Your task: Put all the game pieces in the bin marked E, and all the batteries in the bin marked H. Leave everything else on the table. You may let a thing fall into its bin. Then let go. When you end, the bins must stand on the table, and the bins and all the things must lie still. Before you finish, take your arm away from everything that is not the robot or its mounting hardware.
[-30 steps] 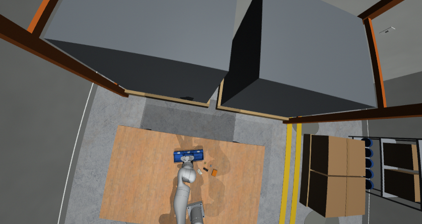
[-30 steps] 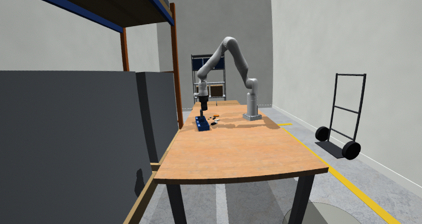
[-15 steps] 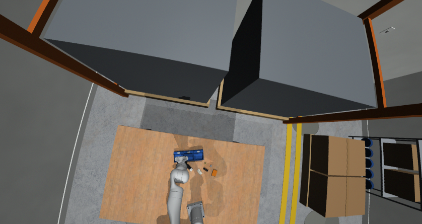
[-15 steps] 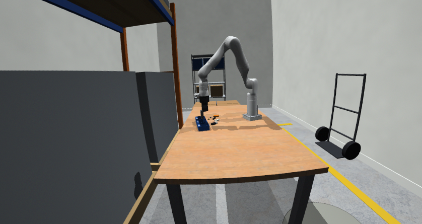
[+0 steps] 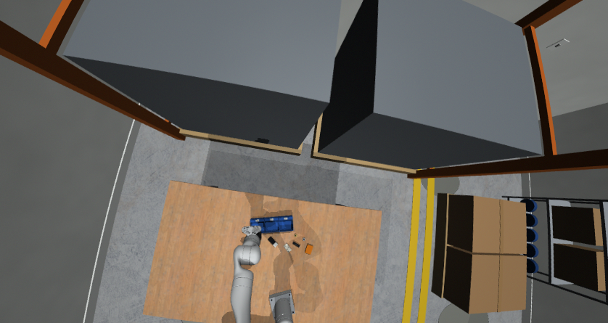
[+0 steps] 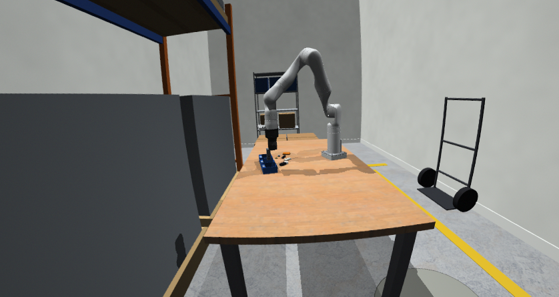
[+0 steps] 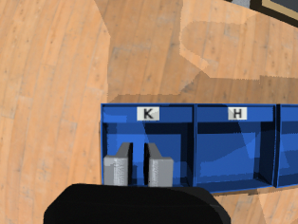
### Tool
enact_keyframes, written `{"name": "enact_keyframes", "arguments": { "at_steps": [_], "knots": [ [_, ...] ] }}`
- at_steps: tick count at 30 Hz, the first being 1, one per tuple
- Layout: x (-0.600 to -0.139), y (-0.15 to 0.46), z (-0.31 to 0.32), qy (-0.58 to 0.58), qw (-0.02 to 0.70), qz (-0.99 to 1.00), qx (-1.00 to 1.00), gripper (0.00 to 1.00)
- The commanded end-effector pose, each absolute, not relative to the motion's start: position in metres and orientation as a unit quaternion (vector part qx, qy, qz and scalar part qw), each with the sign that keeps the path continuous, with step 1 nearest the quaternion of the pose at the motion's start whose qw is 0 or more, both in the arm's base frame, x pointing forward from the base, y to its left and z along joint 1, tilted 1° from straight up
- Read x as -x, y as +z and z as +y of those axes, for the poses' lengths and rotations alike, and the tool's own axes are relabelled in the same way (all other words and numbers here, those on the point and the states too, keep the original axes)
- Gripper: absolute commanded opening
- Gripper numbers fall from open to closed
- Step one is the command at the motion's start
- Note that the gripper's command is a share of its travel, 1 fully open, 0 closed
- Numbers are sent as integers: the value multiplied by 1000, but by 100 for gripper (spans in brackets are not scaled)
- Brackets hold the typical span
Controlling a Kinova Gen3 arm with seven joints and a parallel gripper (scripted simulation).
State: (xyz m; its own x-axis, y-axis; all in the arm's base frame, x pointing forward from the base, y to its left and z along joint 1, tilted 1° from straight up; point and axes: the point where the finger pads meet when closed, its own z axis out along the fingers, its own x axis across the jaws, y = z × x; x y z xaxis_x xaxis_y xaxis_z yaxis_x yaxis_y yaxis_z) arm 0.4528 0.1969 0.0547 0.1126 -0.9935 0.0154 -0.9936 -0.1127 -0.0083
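A row of blue bins (image 7: 195,146) stands on the wooden table; it also shows in the top view (image 5: 271,223) and the exterior view (image 6: 267,165). The wrist view shows the bin marked K (image 7: 148,113), the bin marked H (image 7: 236,113) and the edge of a third bin at the right. My gripper (image 7: 138,157) hangs over bin K, with its fingers close together and nothing visible between them. It also shows in the top view (image 5: 247,230). Both labelled bins look empty.
Several small things lie right of the arm: a black piece (image 5: 272,240), a white piece (image 5: 288,247), a dark piece (image 5: 295,244) and an orange block (image 5: 308,248). Large grey boxes (image 5: 212,65) stand behind the table. The arm's base (image 5: 281,303) is at the near edge.
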Motion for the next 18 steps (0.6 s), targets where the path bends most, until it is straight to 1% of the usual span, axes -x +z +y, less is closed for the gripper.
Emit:
{"name": "enact_keyframes", "arguments": {
  "at_steps": [1,18],
  "knots": [
    [-452,47,196,8,4,-666,-746,31],
    [-452,7,195,8,4,-666,-746,31]
  ]
}}
